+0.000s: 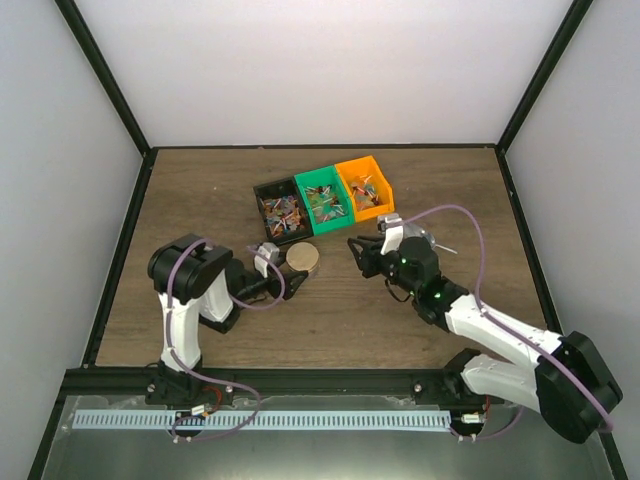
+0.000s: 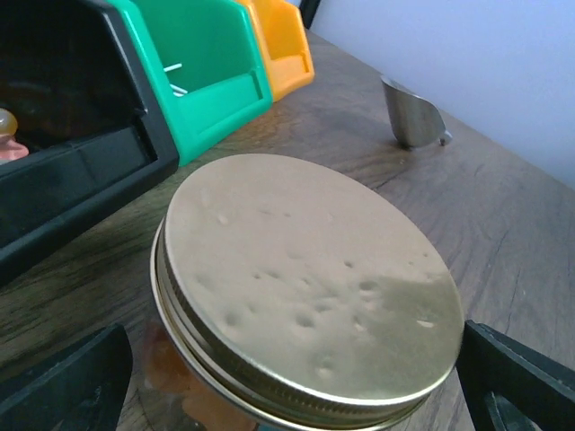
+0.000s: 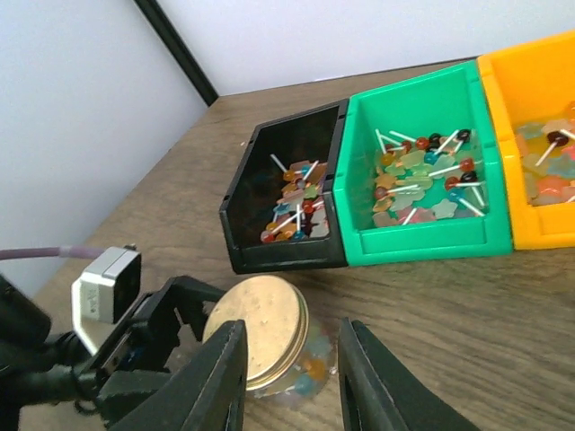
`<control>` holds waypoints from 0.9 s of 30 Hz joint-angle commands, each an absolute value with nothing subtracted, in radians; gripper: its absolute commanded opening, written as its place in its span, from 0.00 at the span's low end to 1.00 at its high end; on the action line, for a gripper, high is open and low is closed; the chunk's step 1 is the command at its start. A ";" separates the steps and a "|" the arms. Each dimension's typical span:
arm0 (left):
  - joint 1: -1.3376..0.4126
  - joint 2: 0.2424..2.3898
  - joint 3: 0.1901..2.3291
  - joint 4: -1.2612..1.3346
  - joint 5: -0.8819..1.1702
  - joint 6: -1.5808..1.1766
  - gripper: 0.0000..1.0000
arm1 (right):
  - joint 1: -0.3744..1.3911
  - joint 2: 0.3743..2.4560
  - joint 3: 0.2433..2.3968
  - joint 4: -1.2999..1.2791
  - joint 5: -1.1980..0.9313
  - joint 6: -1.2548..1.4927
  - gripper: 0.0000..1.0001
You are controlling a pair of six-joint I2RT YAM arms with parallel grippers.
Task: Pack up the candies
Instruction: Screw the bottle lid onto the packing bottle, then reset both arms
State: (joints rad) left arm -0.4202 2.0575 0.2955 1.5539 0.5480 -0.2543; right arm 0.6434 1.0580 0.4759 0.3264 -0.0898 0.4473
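The candies (image 3: pixel 292 202) are small gummy sweets and lollipops in mixed colours, lying in a black bin (image 1: pixel 282 212), a green bin (image 1: pixel 325 201) and an orange bin (image 1: pixel 366 187). More candies show through the glass of a jar (image 1: pixel 303 257) closed with a gold lid (image 2: pixel 305 269). My left gripper (image 1: pixel 274 281) is open and straddles the jar closely, with a thin gap at one finger (image 2: pixel 67 386). My right gripper (image 3: pixel 287 386) is open and empty, hovering just right of the jar (image 3: pixel 269 332).
A silver metal scoop (image 2: pixel 413 112) lies on the wooden table right of the jar, partly hidden behind my right arm in the top view (image 1: pixel 441 244). The three bins stand in a row just behind the jar. Walls enclose the table on three sides.
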 commanded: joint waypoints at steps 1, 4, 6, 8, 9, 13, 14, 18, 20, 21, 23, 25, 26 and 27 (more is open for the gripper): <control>-0.462 2.021 0.275 1.773 0.460 -0.372 1.00 | 0.629 1.084 0.550 0.324 -0.002 0.401 0.31; -0.488 1.983 0.262 1.772 0.444 -0.397 1.00 | 0.623 1.089 0.570 0.327 0.030 0.388 0.33; -0.505 1.953 0.240 1.772 0.405 -0.410 1.00 | 0.622 1.071 0.569 0.352 0.075 0.378 0.39; -0.518 1.911 0.205 1.772 0.348 -0.414 1.00 | 0.619 1.055 0.584 0.358 0.119 0.355 0.52; -0.520 1.887 0.184 1.771 0.318 -0.415 1.00 | 0.618 1.054 0.602 0.346 0.148 0.336 0.61; -0.520 1.769 0.144 1.725 0.225 -0.421 1.00 | 0.614 1.077 0.718 0.211 0.388 0.285 0.81; -0.519 1.726 0.144 1.670 0.209 -0.411 1.00 | 0.613 1.070 0.729 0.205 0.455 0.272 0.86; -0.518 1.543 0.169 1.334 0.132 -0.360 1.00 | 0.585 0.985 0.610 0.392 0.558 0.061 0.90; -0.515 1.434 0.159 1.253 0.099 -0.341 1.00 | 0.542 0.948 0.535 0.500 0.542 -0.017 0.89; -0.513 1.369 0.173 1.157 0.081 -0.331 1.00 | 0.502 0.937 0.535 0.467 0.504 -0.004 0.89; -0.513 1.250 0.253 0.877 0.031 -0.302 1.00 | 0.403 0.936 0.546 0.373 0.427 0.061 0.90; -0.513 1.189 0.314 0.715 -0.019 -0.273 1.00 | 0.312 0.959 0.501 0.413 0.389 0.086 0.91; -0.512 1.164 0.321 0.685 -0.042 -0.266 1.00 | 0.286 0.976 0.471 0.456 0.377 0.087 0.92; -0.511 1.131 0.324 0.657 -0.065 -0.256 1.00 | 0.266 0.997 0.435 0.514 0.353 0.071 0.92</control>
State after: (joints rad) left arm -0.5167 1.2255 0.2638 0.9863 0.0639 -0.3195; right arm 0.3614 0.9527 0.5205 0.3996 0.4122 0.0937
